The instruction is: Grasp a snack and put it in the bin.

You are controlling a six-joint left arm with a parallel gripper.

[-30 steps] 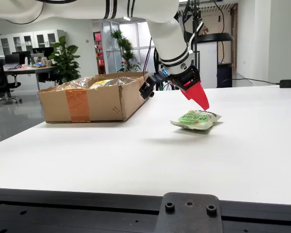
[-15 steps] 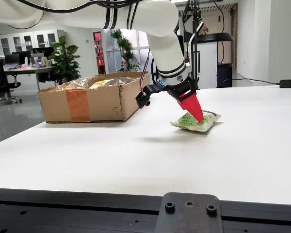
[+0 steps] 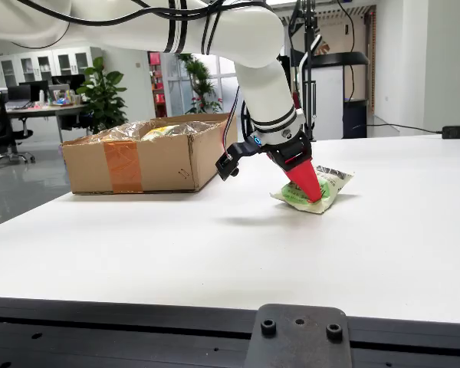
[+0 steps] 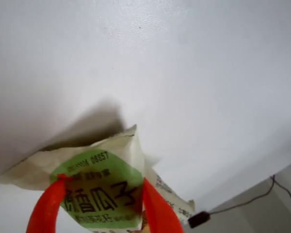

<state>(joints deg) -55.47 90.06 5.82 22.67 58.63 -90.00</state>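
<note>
Snack pouch [image 3: 316, 188], green and cream with dark printed characters, lies on the white desk [image 3: 215, 245], well to the right of the cardboard box [image 3: 149, 157] in the fixed view. End effector [image 3: 310, 184] with red fingers [image 3: 304, 178] is lowered onto the pouch; in the fixed view the red fingertips overlap the pouch's left half, and the pouch's right end is tilted slightly upward off the desk surface. In the view riding on the end effector, the end effector [image 4: 103, 204] is over the snack pouch [image 4: 99, 187]: one red finger [image 4: 47, 208] sits at the left edge of the green label and the other at its right edge, with the label panel filling the space between them. Both fingers appear to touch the pouch's top face, and the pouch extends past the left finger. The pouch's cream sealed edge extends beyond the fingertips toward the upper part of that view and casts a shadow on the desk [image 4: 184, 73]. The cardboard box stands open-topped near the far left desk edge, with an orange tape strip on its front wall and clear plastic wrapping visible inside. A black cable [image 4: 242, 201] runs along the desk's lower right edge in the riding view.
</note>
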